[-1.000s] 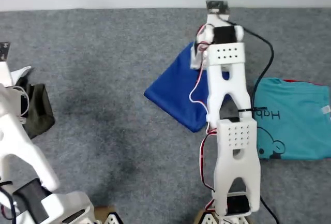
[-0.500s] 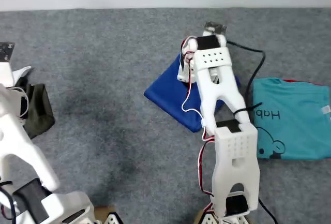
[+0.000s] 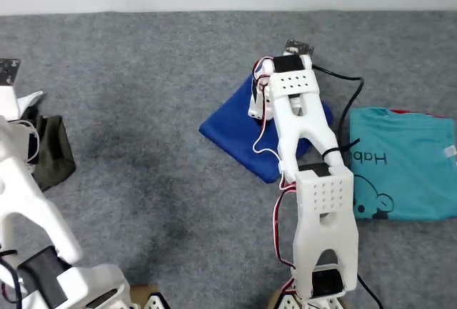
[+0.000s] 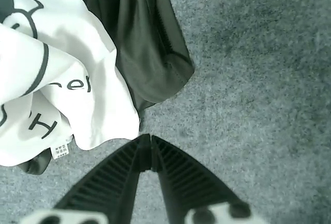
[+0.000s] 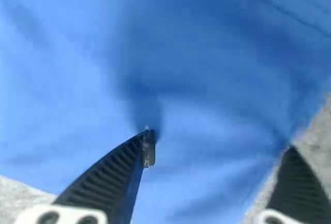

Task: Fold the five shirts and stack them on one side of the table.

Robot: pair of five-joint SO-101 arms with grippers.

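Observation:
A blue shirt [image 3: 235, 127], partly folded into a wedge, lies at the middle of the table. My right gripper [image 5: 220, 149] is open and low over it, and one fingertip [image 5: 148, 149] presses into the blue cloth [image 5: 207, 53]. A folded teal shirt [image 3: 410, 166] lies at the right edge with a strip of red cloth [image 3: 414, 113] showing behind it. At the left edge a dark shirt [image 4: 139, 43] and a white printed shirt [image 4: 46, 79] lie bunched together. My left gripper [image 4: 150, 146] is shut and empty, just beside the white shirt's hem.
Grey carpet [image 3: 150, 152] covers the table between the two piles. The right arm [image 3: 321, 195] stretches from the near edge over the blue shirt, its cable [image 3: 353, 102] looping toward the teal shirt. The left arm's base [image 3: 43, 266] stands at the near left corner.
The right arm has drawn back from the far edge and lowered onto the blue shirt, shifting slightly left. The left arm and the shirts have stayed in place.

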